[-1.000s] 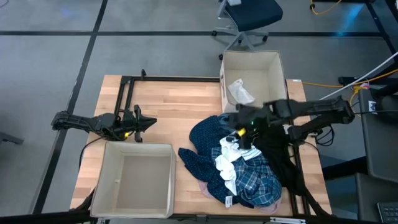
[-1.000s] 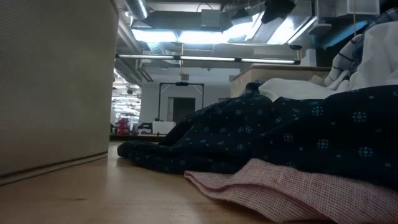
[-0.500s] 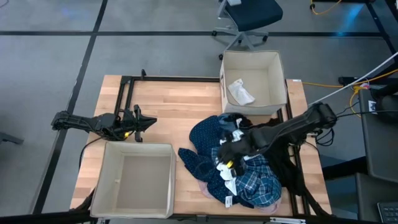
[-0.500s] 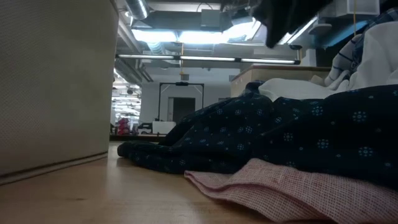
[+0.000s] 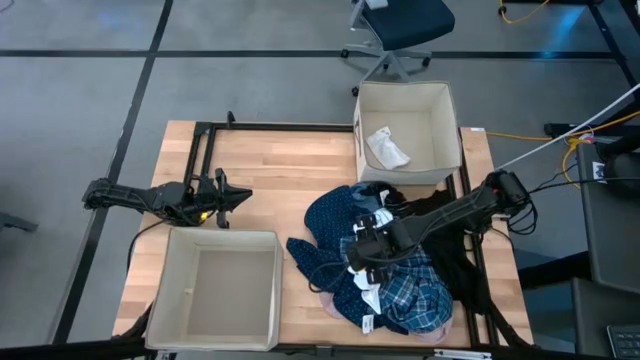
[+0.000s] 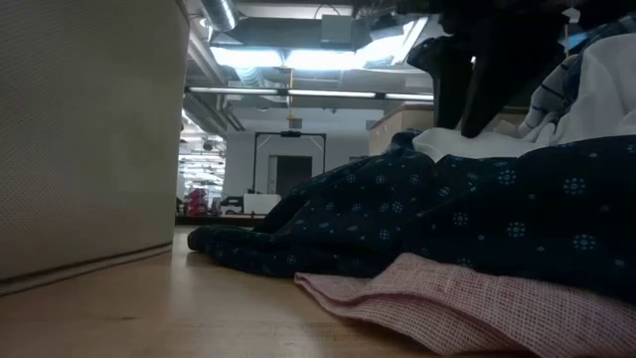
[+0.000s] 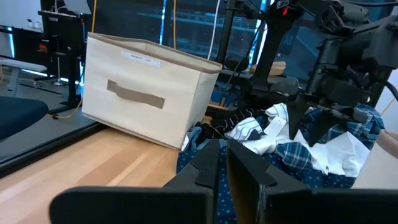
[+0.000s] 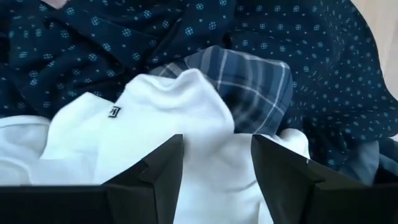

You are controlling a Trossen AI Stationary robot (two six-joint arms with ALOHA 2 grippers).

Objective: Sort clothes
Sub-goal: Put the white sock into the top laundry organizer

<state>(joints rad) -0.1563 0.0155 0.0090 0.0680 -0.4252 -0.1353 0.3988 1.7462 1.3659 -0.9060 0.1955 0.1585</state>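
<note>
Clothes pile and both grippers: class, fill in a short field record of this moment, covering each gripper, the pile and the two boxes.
right gripper: open, fingers down over the white garment on top of the pile, nothing held
left gripper: shut, waiting at the table's left side, away from the clothes
clothes pile: navy dotted garment, blue plaid shirt, black garment heaped together
far box: holds one pale piece
near box: no clothes seen inside

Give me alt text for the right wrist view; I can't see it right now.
The right gripper, jaws open, hovers just above a white garment bunched on top of the pile. Behind it lie a fold of blue plaid shirt and the navy white-dotted garment spread across the background.
</note>
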